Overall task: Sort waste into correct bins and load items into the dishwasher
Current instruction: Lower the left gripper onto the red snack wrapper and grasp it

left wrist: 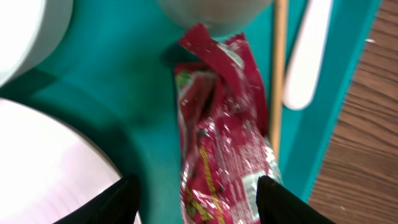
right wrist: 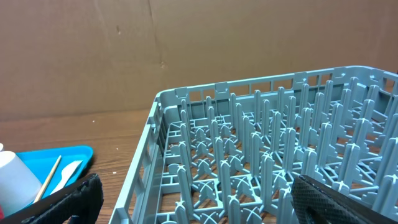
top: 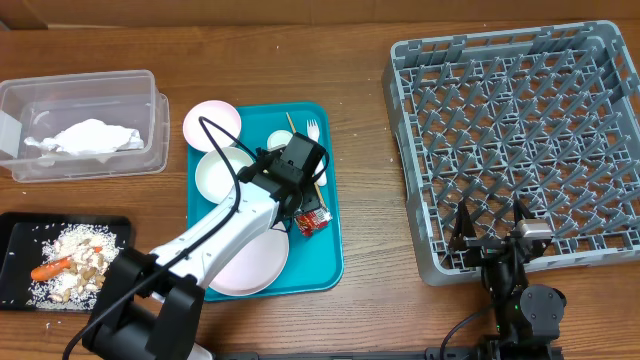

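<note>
The red snack wrapper (left wrist: pixel 224 124) lies crumpled on the teal tray (left wrist: pixel 112 68), mid-bench. The left claw (left wrist: pixel 199 202) hangs open directly over it, one finger on either side of the wrapper's near end; whether they touch it is unclear. The wrist view shows a wooden stick (left wrist: pixel 277 74) just beside the wrapper, while overhead the arm hides most of that. The right claw (top: pixel 490 232) stands open against the dish rack (top: pixel 510 130), near the front-left corner.
</note>
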{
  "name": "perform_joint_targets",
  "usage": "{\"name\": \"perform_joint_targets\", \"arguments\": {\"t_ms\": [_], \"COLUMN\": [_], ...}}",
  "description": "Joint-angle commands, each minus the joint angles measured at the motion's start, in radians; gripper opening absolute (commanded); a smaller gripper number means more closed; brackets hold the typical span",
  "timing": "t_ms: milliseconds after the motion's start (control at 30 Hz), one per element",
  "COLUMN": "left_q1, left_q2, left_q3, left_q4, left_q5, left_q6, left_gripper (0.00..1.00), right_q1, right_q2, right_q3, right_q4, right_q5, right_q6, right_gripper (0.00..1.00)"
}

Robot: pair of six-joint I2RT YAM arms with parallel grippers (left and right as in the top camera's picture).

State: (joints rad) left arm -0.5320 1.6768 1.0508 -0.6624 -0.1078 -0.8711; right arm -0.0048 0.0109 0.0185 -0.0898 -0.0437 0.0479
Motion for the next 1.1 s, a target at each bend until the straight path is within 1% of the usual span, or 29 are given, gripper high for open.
{"name": "perform_joint_targets", "arguments": {"t_ms": [0,133,233,400,567,600,633,733,833,1067], "left_q1": [0.037,0.056,0.056,0.056,0.053,0.053,0.053,0.053,0.050,0.034], "left_q2": [0.014,0.021,0.053,0.076,0.077,0.078,0.079,0.084,0.086,0.086], "left_q3": [-0.003,-0.003,-0.003,-0.003,-0.003,-0.003,-0.003,-0.003,-0.003,-0.003], "left_q4": [0.014,0.039,0.071,0.076,0.072,0.072,0.072,0.070,0.053,0.046], "left_q5": [0.001,0.017,0.066,0.091,0.098,0.098,0.098,0.106,0.108,0.083], "left_q6": [0.019,0.027,0.072,0.071,0.071,0.071,0.071,0.070,0.044,0.018], "left_gripper": [0.62,0.60,0.57,0.55,0.45,0.38,0.37,0.38,0.36,0.36], "right_q1": [0.005,0.005,0.005,0.005,0.005,0.005,0.005,0.005,0.005,0.005], "right_q2": [-0.008,-0.008,-0.008,-0.008,-0.008,-0.008,-0.008,-0.008,-0.008,-0.008], "right_q3": [-0.010,-0.010,-0.010,-0.010,-0.010,-0.010,-0.010,-0.010,-0.010,-0.010], "right_q4": [0.007,0.007,0.007,0.007,0.007,0.007,0.007,0.007,0.007,0.007], "right_q5": [0.009,0.009,0.009,0.009,0.009,0.009,0.009,0.009,0.009,0.009], "right_q6": [-0.003,-0.003,-0.003,-0.003,-0.003,-0.003,-0.004,-0.004,-0.003,-0.003], "right_gripper": [1.00,1.00,1.00,1.00,1.00,1.00,1.00,1.00,1.00,1.00]}}
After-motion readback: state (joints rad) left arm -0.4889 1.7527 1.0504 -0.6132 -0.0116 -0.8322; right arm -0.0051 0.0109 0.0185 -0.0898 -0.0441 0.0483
